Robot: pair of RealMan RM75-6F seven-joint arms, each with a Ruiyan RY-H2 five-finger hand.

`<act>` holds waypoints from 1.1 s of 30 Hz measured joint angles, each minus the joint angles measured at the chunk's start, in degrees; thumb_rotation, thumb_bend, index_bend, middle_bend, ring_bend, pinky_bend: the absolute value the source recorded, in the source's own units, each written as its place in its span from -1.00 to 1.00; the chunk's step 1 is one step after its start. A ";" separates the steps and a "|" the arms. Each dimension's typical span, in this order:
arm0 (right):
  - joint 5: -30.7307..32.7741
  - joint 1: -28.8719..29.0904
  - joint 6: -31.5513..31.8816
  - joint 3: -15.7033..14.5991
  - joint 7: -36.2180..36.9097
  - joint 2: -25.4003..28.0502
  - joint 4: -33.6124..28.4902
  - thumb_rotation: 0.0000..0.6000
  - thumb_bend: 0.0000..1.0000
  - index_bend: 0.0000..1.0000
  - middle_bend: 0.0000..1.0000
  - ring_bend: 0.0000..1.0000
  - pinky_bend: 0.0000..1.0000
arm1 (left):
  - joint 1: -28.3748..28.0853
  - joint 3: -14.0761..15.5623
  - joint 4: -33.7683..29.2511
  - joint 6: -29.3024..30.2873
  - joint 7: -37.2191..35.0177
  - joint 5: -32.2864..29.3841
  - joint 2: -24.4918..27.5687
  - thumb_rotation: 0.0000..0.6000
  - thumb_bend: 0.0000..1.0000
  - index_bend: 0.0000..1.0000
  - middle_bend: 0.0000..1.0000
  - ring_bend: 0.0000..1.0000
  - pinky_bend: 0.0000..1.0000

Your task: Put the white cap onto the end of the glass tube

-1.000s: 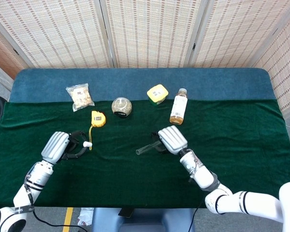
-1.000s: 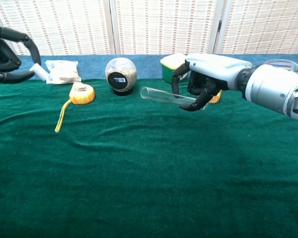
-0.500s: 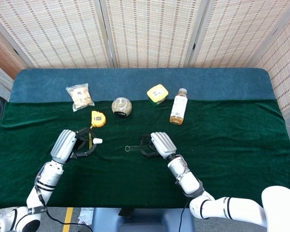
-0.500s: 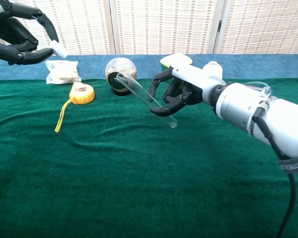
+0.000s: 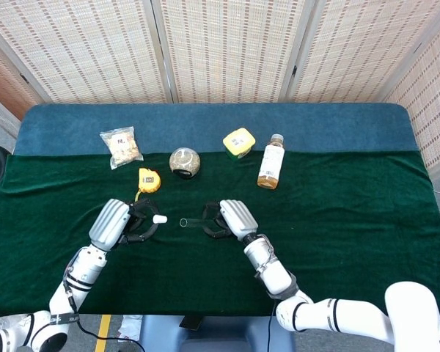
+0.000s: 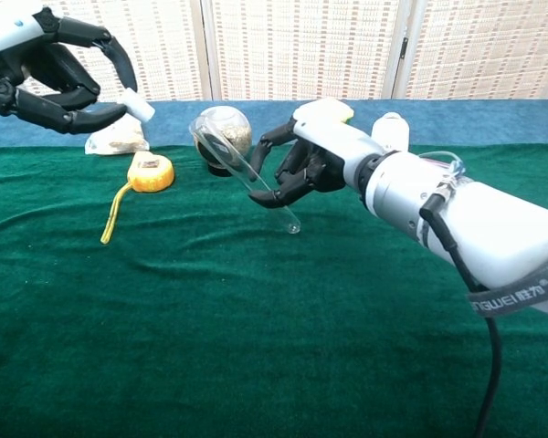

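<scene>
My right hand (image 5: 231,218) (image 6: 312,160) grips a clear glass tube (image 6: 239,171) (image 5: 194,222) above the green cloth. The tube's open end points toward my left hand, and its closed end slants down toward the cloth. My left hand (image 5: 117,222) (image 6: 46,75) pinches a small white cap (image 5: 159,218) (image 6: 139,108) at its fingertips. In the head view the cap and the tube's open end face each other with a small gap between them.
Along the back stand a snack bag (image 5: 121,147), a yellow tape measure (image 5: 149,180) with its strap, a round jar (image 5: 184,161), a yellow-lidded tub (image 5: 239,142) and a drink bottle (image 5: 270,162). A blue strip (image 5: 205,125) borders the far side.
Both hands have moved toward each other over the middle of the cloth. The tube has swung leftward and the cap has come right, so the gap between them has shrunk.
</scene>
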 measured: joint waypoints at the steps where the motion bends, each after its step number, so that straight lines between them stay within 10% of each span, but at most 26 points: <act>1: 0.11 0.06 0.00 0.10 -0.11 -0.07 -0.04 1.00 0.34 0.89 1.00 1.00 1.00 | -0.14 -0.12 -0.05 0.00 0.30 0.04 -0.06 1.00 0.07 0.23 1.00 0.82 0.62; 33: 3.71 1.43 1.30 2.75 -2.14 -2.35 -0.51 1.00 0.35 0.90 1.00 1.00 1.00 | -2.05 -0.24 0.16 2.63 9.78 3.70 -3.18 1.00 0.07 0.25 1.00 0.81 0.62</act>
